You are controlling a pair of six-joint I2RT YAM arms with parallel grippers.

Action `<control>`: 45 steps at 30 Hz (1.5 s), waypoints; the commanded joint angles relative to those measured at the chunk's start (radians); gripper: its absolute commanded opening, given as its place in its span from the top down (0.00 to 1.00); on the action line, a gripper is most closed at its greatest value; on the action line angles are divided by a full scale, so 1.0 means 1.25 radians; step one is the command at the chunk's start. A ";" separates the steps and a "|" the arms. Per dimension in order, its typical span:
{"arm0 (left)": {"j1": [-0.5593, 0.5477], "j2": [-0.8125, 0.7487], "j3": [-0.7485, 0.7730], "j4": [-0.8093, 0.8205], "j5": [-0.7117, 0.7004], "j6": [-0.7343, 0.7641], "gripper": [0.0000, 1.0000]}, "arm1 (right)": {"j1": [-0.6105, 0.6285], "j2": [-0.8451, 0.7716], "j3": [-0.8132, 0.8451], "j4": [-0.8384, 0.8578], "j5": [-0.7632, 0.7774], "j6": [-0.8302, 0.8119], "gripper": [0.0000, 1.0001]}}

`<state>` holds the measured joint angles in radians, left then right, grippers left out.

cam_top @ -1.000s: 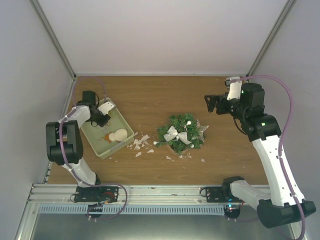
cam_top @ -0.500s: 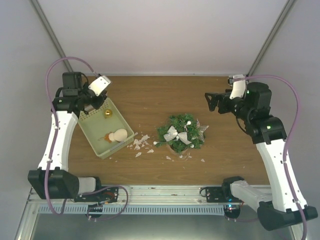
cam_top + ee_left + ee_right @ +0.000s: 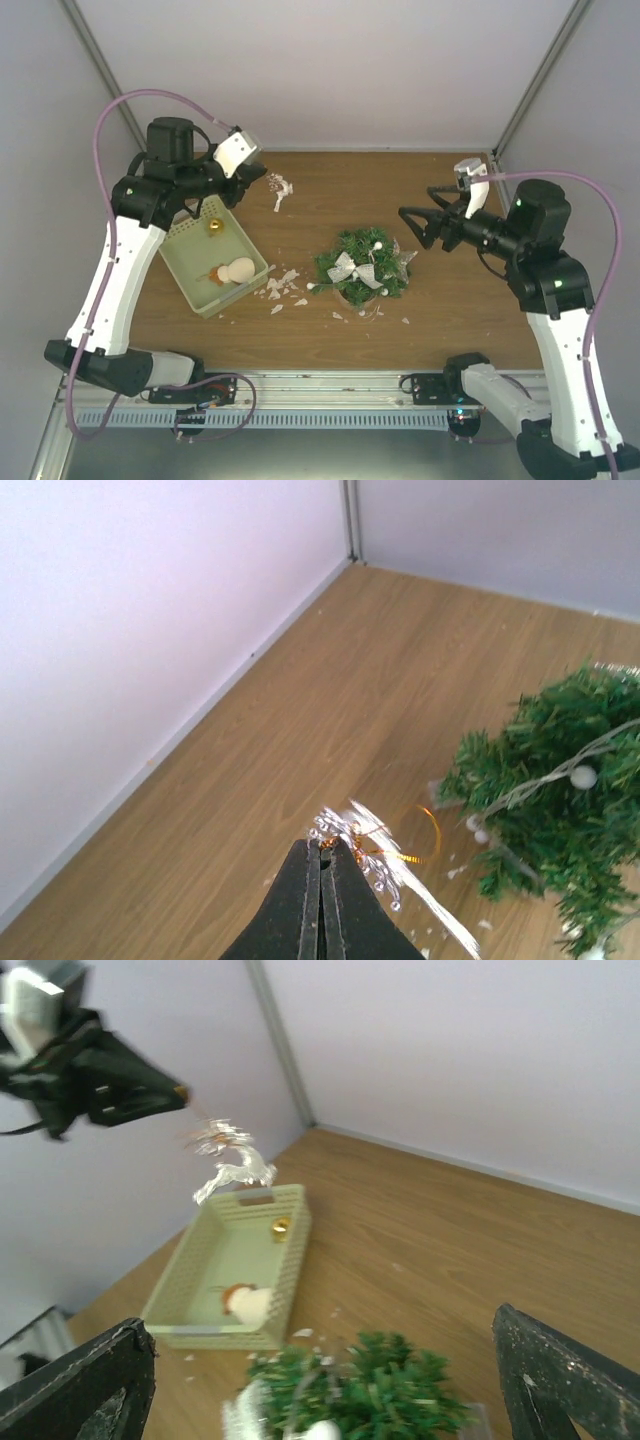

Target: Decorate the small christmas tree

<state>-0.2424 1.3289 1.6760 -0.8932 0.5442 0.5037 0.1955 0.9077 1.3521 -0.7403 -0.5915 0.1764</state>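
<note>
The small christmas tree [image 3: 360,265] stands mid-table with a silver bow and white beads on it; it also shows in the left wrist view [image 3: 560,800] and the right wrist view [image 3: 370,1390]. My left gripper [image 3: 262,181] is shut on the gold loop of a silver reindeer ornament [image 3: 280,189], held in the air left of and beyond the tree. The ornament hangs from the shut fingertips in the left wrist view [image 3: 375,855] and shows in the right wrist view [image 3: 232,1165]. My right gripper [image 3: 412,227] is open and empty, just right of the tree.
A pale green tray [image 3: 195,280] at the left holds a gold bauble [image 3: 214,227] and a white and brown ornament [image 3: 236,270]. White flakes [image 3: 283,287] lie scattered between tray and tree. Walls enclose the table on three sides.
My left arm has lifted out of the tray with the silver ornament and swung right, toward the tree. My right gripper has moved a little toward the tree.
</note>
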 commanded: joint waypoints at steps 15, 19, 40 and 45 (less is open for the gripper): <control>-0.258 0.127 0.220 -0.017 0.132 -0.064 1.00 | 0.101 0.011 -0.060 0.117 -0.163 -0.008 0.09; -0.275 0.126 0.254 -0.021 0.142 -0.072 1.00 | 0.104 0.023 -0.060 0.115 -0.150 -0.018 0.08; -0.337 0.155 0.305 -0.018 0.211 -0.069 1.00 | 0.246 0.086 -0.083 0.200 -0.113 0.010 0.14; -0.341 0.161 0.311 -0.017 0.234 -0.068 1.00 | 0.266 0.093 -0.090 0.225 -0.112 0.019 0.18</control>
<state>-0.6575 1.5162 2.0331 -0.9318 0.7956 0.4183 0.5041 1.0203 1.2499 -0.5064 -0.7475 0.1925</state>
